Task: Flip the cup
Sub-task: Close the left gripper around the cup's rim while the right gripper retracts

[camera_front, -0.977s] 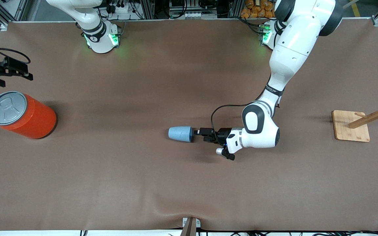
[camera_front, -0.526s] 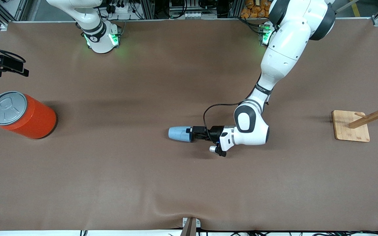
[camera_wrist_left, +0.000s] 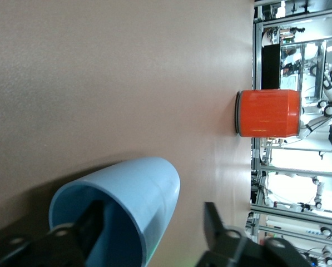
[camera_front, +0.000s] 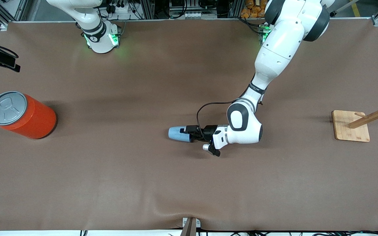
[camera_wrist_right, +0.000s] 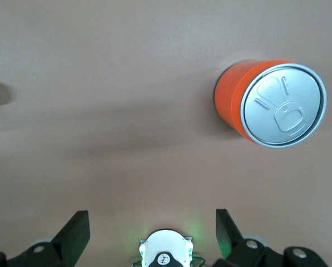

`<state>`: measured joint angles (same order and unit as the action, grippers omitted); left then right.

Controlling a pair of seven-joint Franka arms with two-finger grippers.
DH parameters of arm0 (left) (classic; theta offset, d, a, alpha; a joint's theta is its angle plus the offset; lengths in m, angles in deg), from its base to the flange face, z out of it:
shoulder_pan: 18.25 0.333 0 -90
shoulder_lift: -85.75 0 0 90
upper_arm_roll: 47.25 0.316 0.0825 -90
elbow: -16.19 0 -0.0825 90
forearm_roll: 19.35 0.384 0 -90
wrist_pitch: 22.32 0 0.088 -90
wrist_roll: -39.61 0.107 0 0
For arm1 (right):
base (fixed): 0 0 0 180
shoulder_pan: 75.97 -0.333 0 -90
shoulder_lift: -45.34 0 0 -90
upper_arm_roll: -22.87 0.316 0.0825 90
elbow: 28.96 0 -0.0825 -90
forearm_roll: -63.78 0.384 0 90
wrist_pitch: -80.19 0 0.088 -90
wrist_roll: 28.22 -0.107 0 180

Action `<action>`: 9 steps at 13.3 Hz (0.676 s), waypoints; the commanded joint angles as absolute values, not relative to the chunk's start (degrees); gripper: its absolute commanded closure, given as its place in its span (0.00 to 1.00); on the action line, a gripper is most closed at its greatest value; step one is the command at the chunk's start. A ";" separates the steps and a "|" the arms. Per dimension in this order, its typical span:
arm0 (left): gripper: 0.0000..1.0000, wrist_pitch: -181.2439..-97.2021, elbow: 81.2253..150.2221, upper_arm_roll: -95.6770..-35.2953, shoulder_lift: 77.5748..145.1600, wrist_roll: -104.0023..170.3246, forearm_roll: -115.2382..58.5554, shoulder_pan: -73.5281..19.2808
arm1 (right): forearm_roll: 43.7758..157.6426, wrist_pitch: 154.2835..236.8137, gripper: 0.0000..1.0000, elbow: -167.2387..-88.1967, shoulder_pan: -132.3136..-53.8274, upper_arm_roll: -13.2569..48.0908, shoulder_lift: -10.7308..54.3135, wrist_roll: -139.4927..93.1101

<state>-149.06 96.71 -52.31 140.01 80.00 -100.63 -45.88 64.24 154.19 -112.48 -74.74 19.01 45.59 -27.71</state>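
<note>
Where the left gripper [camera_front: 185, 130] covers the cup [camera_front: 177, 134], we see one spread finger [camera_wrist_left: 90, 222] inside its mouth, one outside. Light blue, it lies mid-tabletop [camera_front: 110, 170], its base toward the can [camera_front: 21, 114]. Over that end, the waiting right gripper [camera_wrist_right: 152, 233] shows fingers spread.

I see a light-blue cup [camera_front: 177, 133], darker blue inside, on my plain brown counter [camera_front: 143, 180]. The can [camera_front: 28, 116] is orange with a grey lid; the rack [camera_front: 351, 126] is pale wood.
</note>
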 commanded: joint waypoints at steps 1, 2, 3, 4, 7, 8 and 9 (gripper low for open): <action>1.00 -149.94 95.29 -52.08 140.85 82.06 -102.23 -46.37 | 63.86 155.16 0.00 -111.66 -73.69 19.70 45.96 -28.75; 1.00 -149.94 95.29 -52.08 140.77 82.15 -102.14 -46.29 | 63.95 155.34 0.00 -111.66 -73.43 19.62 45.96 -28.75; 1.00 -149.94 95.29 -52.00 140.50 82.15 -102.06 -46.37 | 64.30 155.95 0.00 -111.58 -72.64 19.61 45.96 -28.84; 1.00 -149.94 95.29 -51.99 140.15 82.06 -102.05 -46.37 | 65.17 156.91 0.00 -111.58 -72.63 19.70 45.96 -28.75; 1.00 -149.77 95.29 -51.99 138.05 78.57 -101.62 -45.85 | 66.75 159.11 0.00 -111.58 -72.98 19.79 45.87 -28.84; 1.00 -149.76 95.29 -51.65 137.00 75.33 -101.18 -46.28 | 67.55 159.03 0.00 -111.58 -72.64 19.79 45.87 -28.75; 1.00 -149.76 95.46 -51.47 134.55 71.21 -99.00 -47.07 | 67.55 158.77 0.00 -111.58 -72.72 19.79 45.87 -28.40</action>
<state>-149.15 94.50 -52.07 138.58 76.88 -100.94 -45.78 66.17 159.06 -112.09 -73.80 19.09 45.59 -28.07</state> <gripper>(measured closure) 0.943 0.000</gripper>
